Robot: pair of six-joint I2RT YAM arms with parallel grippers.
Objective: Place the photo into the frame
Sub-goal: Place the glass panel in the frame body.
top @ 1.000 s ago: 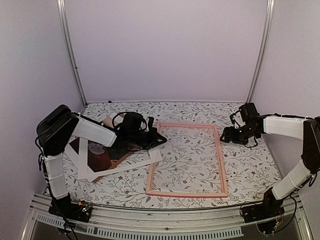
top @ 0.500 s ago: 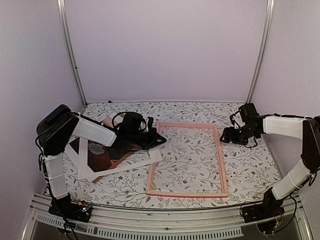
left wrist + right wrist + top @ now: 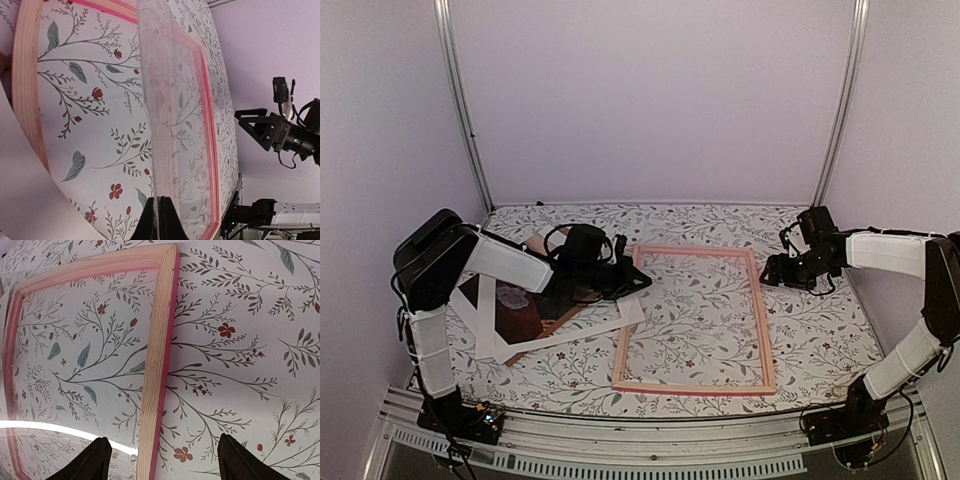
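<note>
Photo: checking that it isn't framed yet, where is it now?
In the top view the photo lies on the left of the table, partly under the white mat and the left arm, left of the frame and outside it.

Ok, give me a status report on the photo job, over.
Left gripper shut on clear sheet, right gripper open beside frame, far corner. Photo outside frame, under white mat, left side. Clear sheet hangs over frame opening.
</note>
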